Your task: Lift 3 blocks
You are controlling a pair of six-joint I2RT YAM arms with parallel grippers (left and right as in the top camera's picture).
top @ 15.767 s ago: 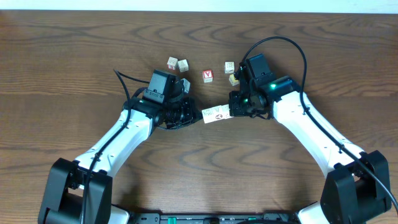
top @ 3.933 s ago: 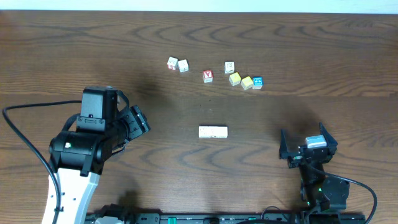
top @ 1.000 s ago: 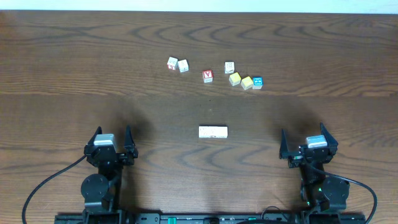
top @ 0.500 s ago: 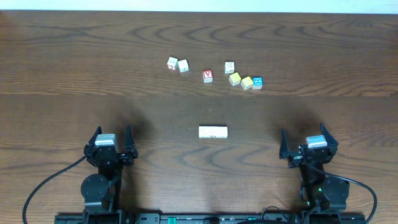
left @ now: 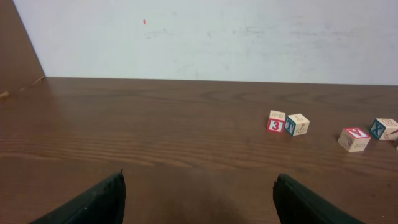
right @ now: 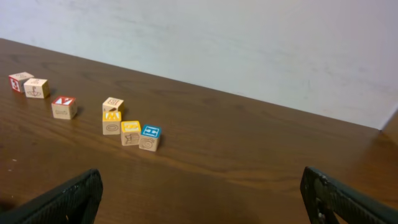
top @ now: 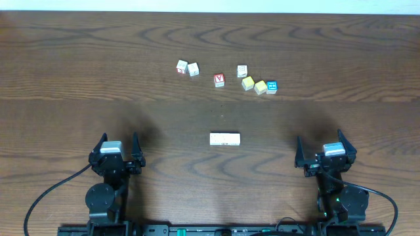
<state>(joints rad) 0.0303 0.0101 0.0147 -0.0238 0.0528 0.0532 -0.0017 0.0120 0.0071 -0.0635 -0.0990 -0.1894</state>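
Observation:
The 3 blocks are cream-white cubes lying side by side in one short row at the middle of the table, with faint marks on top. Neither wrist view shows them. My left gripper rests near the front edge, well to the left of the row, and in its wrist view the left gripper stands open over bare wood. My right gripper rests near the front edge, well to the right, and in its wrist view the right gripper is wide open and holds nothing.
Loose cubes lie along the back: a pair, a red-letter cube, a cream cube, two yellow cubes and a blue cube. A white wall stands behind the table's far edge.
Nothing has moved in the last second. Earlier both grippers held the row between them further back. They have since let it go and drawn back to the front edge, the left arm last.

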